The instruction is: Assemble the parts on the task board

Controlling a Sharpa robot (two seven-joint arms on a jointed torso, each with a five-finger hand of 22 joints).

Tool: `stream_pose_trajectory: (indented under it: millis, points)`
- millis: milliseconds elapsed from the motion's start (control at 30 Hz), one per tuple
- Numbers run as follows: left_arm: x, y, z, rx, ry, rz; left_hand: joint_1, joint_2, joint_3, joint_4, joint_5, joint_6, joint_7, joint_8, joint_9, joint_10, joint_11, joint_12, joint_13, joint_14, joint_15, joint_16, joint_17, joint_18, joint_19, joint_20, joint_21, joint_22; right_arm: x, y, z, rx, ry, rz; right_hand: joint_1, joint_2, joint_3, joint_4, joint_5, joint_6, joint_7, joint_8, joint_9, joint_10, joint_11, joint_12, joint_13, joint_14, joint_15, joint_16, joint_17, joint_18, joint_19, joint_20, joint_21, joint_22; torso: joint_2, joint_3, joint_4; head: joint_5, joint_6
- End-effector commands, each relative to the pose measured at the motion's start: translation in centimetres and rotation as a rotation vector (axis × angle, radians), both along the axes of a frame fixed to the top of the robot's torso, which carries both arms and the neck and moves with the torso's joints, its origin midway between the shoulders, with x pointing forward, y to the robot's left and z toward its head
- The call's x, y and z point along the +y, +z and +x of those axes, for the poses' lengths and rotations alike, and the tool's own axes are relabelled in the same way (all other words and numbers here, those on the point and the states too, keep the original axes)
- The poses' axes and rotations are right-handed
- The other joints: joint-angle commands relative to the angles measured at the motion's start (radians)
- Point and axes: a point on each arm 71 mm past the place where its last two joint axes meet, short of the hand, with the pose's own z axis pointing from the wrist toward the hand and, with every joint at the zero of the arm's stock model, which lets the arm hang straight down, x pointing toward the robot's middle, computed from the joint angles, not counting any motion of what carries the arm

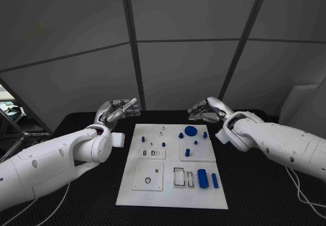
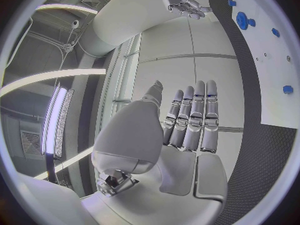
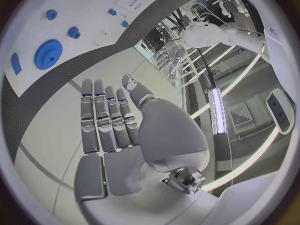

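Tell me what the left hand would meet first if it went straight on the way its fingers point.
Probably nothing: the left hand is open, fingers aimed past the far edge of the task board, toward the grey wall. Depth is unclear.

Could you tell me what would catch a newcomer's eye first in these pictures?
Most striking are the two silver hands raised beyond the far edge of the task board: the left hand and the right hand both hold nothing, fingers extended. Next come the blue parts on the white board, above all the round gear near its far edge and the cylinder lying flat toward its near right.
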Motion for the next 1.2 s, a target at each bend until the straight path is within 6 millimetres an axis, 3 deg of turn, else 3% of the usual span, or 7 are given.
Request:
stream_pose_trajectory:
  millis: [33, 200, 267, 533, 833, 1000, 1200]
  points:
    - [-0.5, 0.6, -0.7, -0.016, -0.044, -0.002, 0.015, -0.004, 0.0, -0.01, 0.004, 0.007, 0.001, -0.008, 0.001, 0.008, 0.0, -0.007, 0.001, 0.009, 0.0, 0.002, 0.002, 0.024, 0.005, -0.002, 0.003, 0.0, 0.8, 0.3, -0.2, -0.055, 0.05, -0.253, 0.012, -0.049, 0.036, -0.001, 0.009, 0.067, -0.028, -0.013, 0.004, 0.091, -0.041, -0.01, 0.001, 0.201, -0.068, 0.065, 0.05, 0.019, 0.128, -0.073, 0.208, 0.111, 0.033, -0.0029, 0.0048, -0.008, 0.008]
    - [-1.2, 1.1, -1.6, -0.018, -0.078, -0.015, 0.019, -0.006, -0.003, -0.018, 0.006, 0.008, 0.002, -0.015, 0.001, 0.006, 0.003, -0.02, -0.002, -0.003, 0.004, -0.011, 0.002, 0.022, -0.002, -0.001, -0.001, -0.004, 1.7, 1.1, -0.5, -0.127, 0.066, -0.448, -0.019, -0.078, 0.051, 0.0, 0.009, 0.074, -0.036, -0.032, 0.001, 0.088, -0.054, -0.012, 0.0, 0.327, -0.095, 0.152, 0.117, 0.021, 0.187, -0.094, 0.32, 0.174, 0.058, -0.0034, 0.0134, -0.017, 0.016]
    - [-1.5, 1.3, -2.0, -0.017, -0.091, -0.02, 0.019, -0.006, -0.003, -0.019, 0.006, 0.009, 0.002, -0.016, 0.001, 0.006, 0.003, -0.022, -0.002, -0.004, 0.005, -0.012, 0.002, 0.022, -0.003, 0.0, -0.002, -0.005, 2.1, 1.2, -0.6, -0.152, 0.065, -0.509, -0.032, -0.086, 0.065, 0.0, 0.009, 0.076, -0.039, -0.04, 0.001, 0.075, -0.055, -0.011, 0.0, 0.331, -0.098, 0.237, 0.171, 0.02, 0.211, -0.102, 0.376, 0.213, 0.068, -0.004, 0.0159, -0.02, 0.019]
    - [-2.2, 1.7, -2.9, -0.016, -0.126, -0.032, 0.018, -0.005, -0.006, -0.021, 0.006, 0.008, 0.004, -0.022, 0.0, 0.005, 0.006, -0.03, -0.003, -0.01, 0.007, -0.02, 0.002, 0.021, -0.008, 0.002, -0.005, -0.007, 3.5, 1.4, -0.7, -0.211, 0.044, -0.658, -0.058, -0.112, 0.106, 0.001, 0.003, 0.068, -0.035, -0.043, 0.0, 0.04, -0.051, -0.011, 0.003, 0.313, -0.092, 0.521, 0.351, -0.048, 0.354, -0.093, 0.748, 0.705, 0.091, -0.0051, 0.0239, -0.028, 0.024]
    - [-2.5, 1.8, -3.2, -0.012, -0.143, -0.038, 0.014, -0.002, -0.007, -0.02, 0.006, 0.008, 0.004, -0.024, 0.0, 0.004, 0.007, -0.034, -0.003, -0.015, 0.009, -0.025, 0.002, 0.021, -0.011, 0.003, -0.008, -0.009, 4.2, 1.4, -0.4, -0.225, 0.027, -0.707, -0.056, -0.112, 0.107, 0.003, 0.003, 0.063, -0.03, -0.043, 0.0, 0.008, -0.043, -0.013, 0.0, 0.3, -0.084, 0.585, 0.397, -0.052, 0.353, -0.085, 0.787, 0.749, 0.106, -0.0071, 0.0304, -0.04, 0.02]
    - [-2.7, 1.8, -3.3, -0.009, -0.151, -0.04, 0.012, -0.003, -0.01, -0.021, 0.006, 0.006, 0.007, -0.029, 0.0, 0.002, 0.009, -0.04, -0.003, -0.018, 0.011, -0.03, 0.003, 0.021, -0.014, 0.005, -0.01, -0.011, 4.7, 1.2, -0.2, -0.219, 0.042, -0.718, -0.061, -0.097, 0.116, 0.005, 0.008, 0.065, -0.033, -0.043, 0.0, 0.017, -0.044, -0.012, 0.001, 0.304, -0.084, 0.658, 0.465, -0.061, 0.371, -0.085, 0.826, 0.808, 0.11, -0.0094, 0.0327, -0.041, 0.021]
    - [-2.6, 1.9, -3.4, -0.008, -0.154, -0.041, 0.012, -0.003, -0.011, -0.021, 0.006, 0.006, 0.008, -0.029, 0.0, 0.002, 0.009, -0.041, -0.003, -0.019, 0.011, -0.031, 0.003, 0.021, -0.015, 0.005, -0.01, -0.012, 5.1, 1.1, -0.1, -0.208, 0.051, -0.728, -0.066, -0.092, 0.125, 0.005, 0.008, 0.066, -0.032, -0.042, 0.0, 0.02, -0.044, -0.012, 0.0, 0.303, -0.083, 0.704, 0.506, -0.066, 0.381, -0.084, 0.849, 0.841, 0.111, -0.0077, 0.0341, -0.04, 0.013]
